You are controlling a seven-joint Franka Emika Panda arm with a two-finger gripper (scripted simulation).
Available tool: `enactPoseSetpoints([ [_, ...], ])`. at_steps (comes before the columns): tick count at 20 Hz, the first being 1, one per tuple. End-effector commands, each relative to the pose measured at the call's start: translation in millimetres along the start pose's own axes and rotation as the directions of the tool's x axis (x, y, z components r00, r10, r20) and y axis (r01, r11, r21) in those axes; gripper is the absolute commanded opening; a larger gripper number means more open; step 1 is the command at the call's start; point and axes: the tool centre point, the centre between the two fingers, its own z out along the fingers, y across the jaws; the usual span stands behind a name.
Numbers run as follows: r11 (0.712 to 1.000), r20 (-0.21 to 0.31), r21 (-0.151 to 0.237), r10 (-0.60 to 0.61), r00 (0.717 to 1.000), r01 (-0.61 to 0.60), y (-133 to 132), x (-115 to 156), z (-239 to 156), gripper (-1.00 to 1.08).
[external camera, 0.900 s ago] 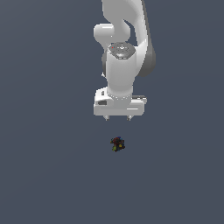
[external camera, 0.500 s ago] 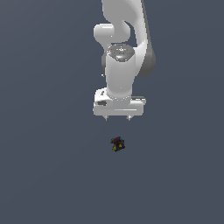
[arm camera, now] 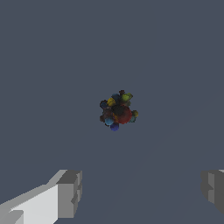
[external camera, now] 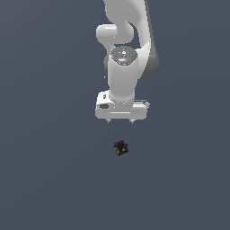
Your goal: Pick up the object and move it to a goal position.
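Nearest the exterior camera, the object (external camera: 120,147) is lying on the bare grey floor (external camera: 45,179), a small dark lump with red, yellow and blue specks. Just beyond it, the gripper (external camera: 120,121) is hanging above, fingers spread wide, holding nothing; the wrist view is showing the object (arm camera: 118,111) ahead of the gap, untouched. Compared with the earlier frames, the gripper is sitting marginally lower over the object. Judgement: descent barely begun, grasp not yet made.

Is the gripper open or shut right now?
Open. In the wrist view the gripper has its two fingers spread wide with bare floor between them, and the object lies apart from them, ungrasped.
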Motion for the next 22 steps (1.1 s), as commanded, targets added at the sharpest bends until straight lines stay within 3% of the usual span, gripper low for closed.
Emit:
enactPoseSetpoints([
  [1,1.0,0.001,0.001,0.014,1.0,-0.014,0,1,1,1.0],
  [13,0.977,0.007,0.005,0.212,0.977,-0.212,-1,11,19,1.0],
  [22,0.895,0.013,0.004,0.445,0.895,-0.445,-3,23,41,1.0],
])
